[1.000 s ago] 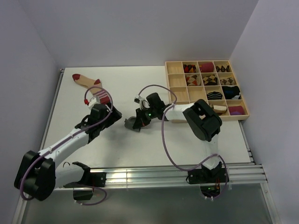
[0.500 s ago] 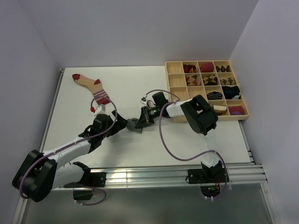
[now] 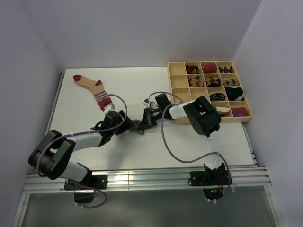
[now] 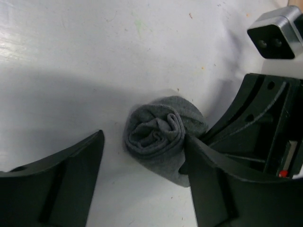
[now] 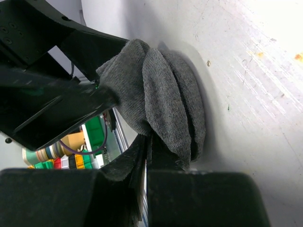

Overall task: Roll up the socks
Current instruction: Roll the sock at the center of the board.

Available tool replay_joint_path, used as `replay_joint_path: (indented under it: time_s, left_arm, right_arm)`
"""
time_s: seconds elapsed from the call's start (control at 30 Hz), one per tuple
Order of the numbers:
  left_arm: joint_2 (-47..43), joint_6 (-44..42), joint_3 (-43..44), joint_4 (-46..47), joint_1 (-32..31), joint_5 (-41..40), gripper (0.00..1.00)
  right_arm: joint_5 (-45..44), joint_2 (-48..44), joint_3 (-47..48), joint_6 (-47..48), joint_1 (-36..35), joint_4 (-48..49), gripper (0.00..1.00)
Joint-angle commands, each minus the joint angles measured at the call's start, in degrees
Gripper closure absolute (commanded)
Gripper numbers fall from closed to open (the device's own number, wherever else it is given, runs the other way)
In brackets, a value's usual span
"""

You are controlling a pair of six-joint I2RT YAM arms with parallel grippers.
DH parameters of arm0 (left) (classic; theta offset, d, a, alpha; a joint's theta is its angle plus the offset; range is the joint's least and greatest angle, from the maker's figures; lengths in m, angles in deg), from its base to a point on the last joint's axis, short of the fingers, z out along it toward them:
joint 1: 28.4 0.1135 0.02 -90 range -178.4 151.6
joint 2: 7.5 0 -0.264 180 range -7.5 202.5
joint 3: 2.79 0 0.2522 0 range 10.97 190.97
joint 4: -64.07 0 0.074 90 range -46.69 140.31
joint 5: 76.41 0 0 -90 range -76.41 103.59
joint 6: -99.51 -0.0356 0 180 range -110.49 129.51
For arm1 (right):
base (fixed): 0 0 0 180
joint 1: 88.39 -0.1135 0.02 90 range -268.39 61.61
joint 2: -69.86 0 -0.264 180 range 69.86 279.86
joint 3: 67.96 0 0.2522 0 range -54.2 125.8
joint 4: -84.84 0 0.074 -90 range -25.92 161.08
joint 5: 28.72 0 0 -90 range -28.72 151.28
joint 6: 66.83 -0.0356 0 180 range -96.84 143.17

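Grey sock (image 4: 158, 137), rolled into a tight bundle, lies on the white table (image 4: 71, 71) between the spread jaws of the left pincer (image 4: 142, 149), clear of one jaw and brushing the other. The right pincer (image 5: 147, 158) is clamped on the bundle's outer edge. The beige sock (image 3: 92, 87) lies flat, well beyond the left pincer.
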Motion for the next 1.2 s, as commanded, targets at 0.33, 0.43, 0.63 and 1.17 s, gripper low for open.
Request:
replay_joint_path:
  time_s: [0.33, 0.43, 0.63, 1.17]
  left_arm:
    - [6.70, 0.51, 6.12, -6.15, -0.58, -0.62, 0.80]
    - [7.05, -0.80, 9.28, -10.55, -0.93, -1.41, 0.87]
    - [7.93, -4.32, 17.02, -26.27, -1.46, -3.08, 0.89]
    - [13.91, -10.21, 26.44, -36.58, -1.46, -1.15, 0.88]
  right_arm:
    - [-9.05, -2.64, -4.30, 3.88, 0.14, -0.75, 1.00]
    - [-13.09, -7.90, -7.28, 6.69, -0.39, 1.62, 0.92]
    - [-30.80, -23.03, -15.19, 16.71, -4.25, 4.52, 0.64]
    - [-72.34, -30.53, -19.87, 43.51, -29.74, 11.38, 0.46]
